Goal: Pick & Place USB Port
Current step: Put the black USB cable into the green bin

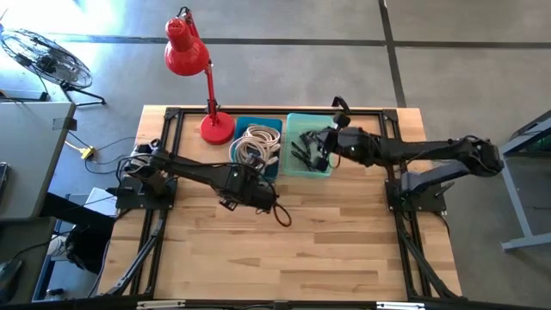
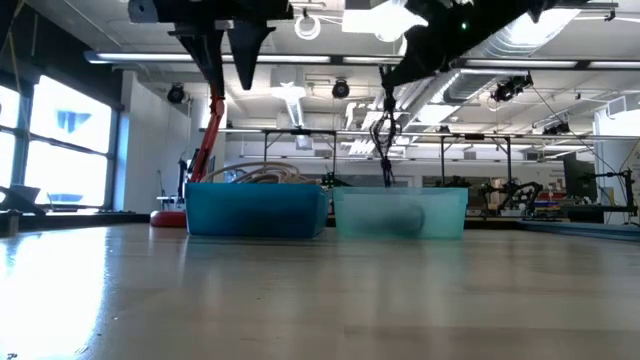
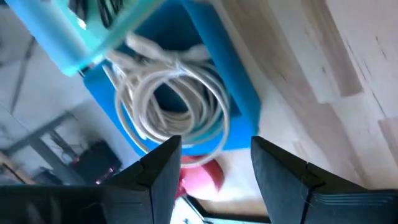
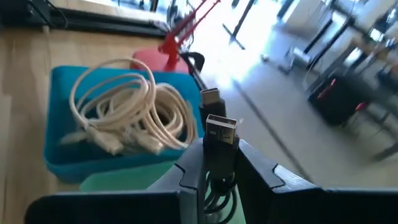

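A blue bin (image 1: 274,123) holds coiled white cables (image 1: 256,143), which also show in the right wrist view (image 4: 124,106). Beside it stands a teal bin (image 1: 301,120) with black cables (image 1: 301,153). My right gripper (image 1: 322,157) hovers over the teal bin, shut on a black USB cable (image 2: 384,140). My left gripper (image 1: 258,200) is open and empty, above the table just near of the blue bin; in the low view it hangs high (image 2: 228,85). The left wrist view looks down on the white cables (image 3: 177,102). My right gripper (image 4: 219,155) pinches the black USB cable just behind its metal plug (image 4: 220,132), which sticks out past the fingertips. The fingers come slanting down from the table's right. The cable hangs slack in loops below them (image 2: 384,150), down to about the teal bin's rim (image 2: 400,192).
A red desk lamp (image 1: 185,52) stands with its base (image 1: 216,129) left of the blue bin at the table's far edge. Bare wooden table (image 1: 293,258) stretches toward the near edge. A fan (image 1: 47,56) stands on the floor beyond the table.
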`<state>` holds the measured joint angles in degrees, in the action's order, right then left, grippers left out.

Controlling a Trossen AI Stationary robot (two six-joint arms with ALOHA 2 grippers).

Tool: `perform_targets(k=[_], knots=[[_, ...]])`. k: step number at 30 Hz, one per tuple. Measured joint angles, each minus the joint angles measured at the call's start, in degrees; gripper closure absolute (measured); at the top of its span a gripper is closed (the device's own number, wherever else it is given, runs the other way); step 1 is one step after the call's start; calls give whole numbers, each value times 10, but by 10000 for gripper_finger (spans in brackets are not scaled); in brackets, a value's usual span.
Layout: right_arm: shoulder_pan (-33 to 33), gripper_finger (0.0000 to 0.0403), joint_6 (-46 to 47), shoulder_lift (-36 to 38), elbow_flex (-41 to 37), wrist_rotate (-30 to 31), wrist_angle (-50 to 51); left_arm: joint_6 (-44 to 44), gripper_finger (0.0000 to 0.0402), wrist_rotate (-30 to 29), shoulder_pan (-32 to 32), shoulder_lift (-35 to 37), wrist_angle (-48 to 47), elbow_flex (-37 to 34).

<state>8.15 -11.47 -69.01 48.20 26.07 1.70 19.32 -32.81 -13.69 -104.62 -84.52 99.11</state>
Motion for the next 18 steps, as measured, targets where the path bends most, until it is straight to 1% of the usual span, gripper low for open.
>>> perform_targets(k=[3,11,15,18], knots=[[34,350,32,-4,-17,-36,8,-27,213,10,-3,0,-22,0],[105,350,103,-45,-87,-105,-6,-48,213,1,-11,0,-25,-15],[127,350,127,-65,-113,-135,-42,-54,213,2,-13,0,-21,-37],[134,350,141,-71,-129,-154,-90,-70,213,4,-14,0,-23,-57]])
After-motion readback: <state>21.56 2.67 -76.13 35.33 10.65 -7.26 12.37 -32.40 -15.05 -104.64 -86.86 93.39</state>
